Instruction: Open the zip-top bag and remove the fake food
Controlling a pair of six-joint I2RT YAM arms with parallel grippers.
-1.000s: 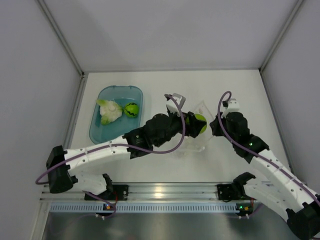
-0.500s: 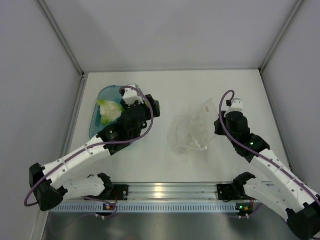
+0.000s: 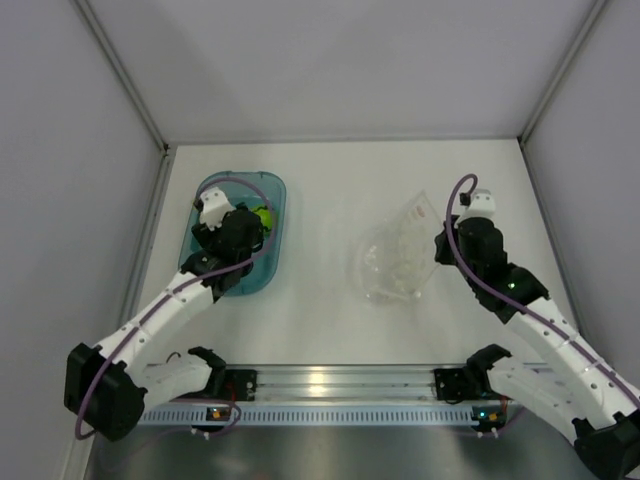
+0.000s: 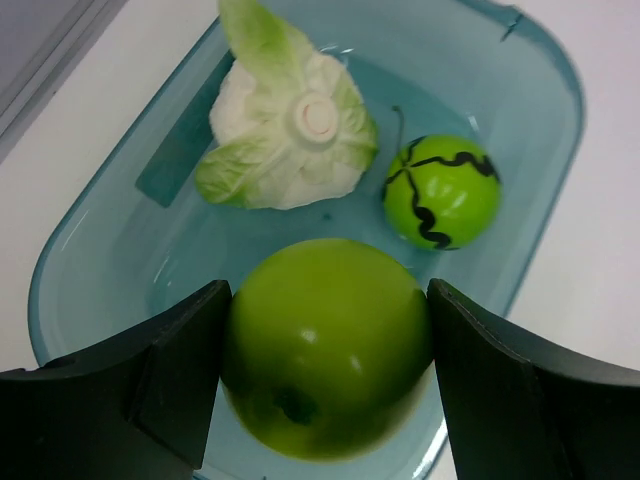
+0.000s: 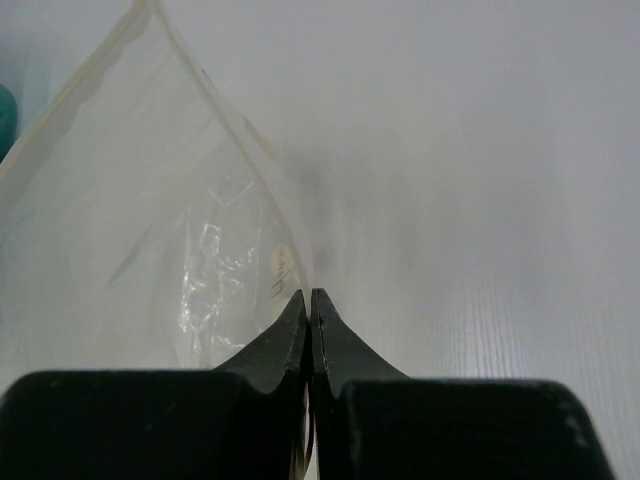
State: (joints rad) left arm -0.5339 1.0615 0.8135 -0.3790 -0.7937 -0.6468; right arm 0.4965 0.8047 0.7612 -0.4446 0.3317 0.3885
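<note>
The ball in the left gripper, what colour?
The ball is plain lime green, best seen from the left wrist.

The counter [image 3: 320,180] is a plain white surface, closed in by pale panels [image 3: 330,70] on its left, far and right sides. Two things lie directly on it, well apart. On the left stands a teal tub [image 3: 278,200] (see-through plastic, rounded corners), its long side running front to back, near the left panel. Right of the middle lies a clear bag [image 3: 395,255], crumpled and partly raised, one corner pointing toward the far side. A metal rail [image 3: 320,385] runs along the near edge.
</note>
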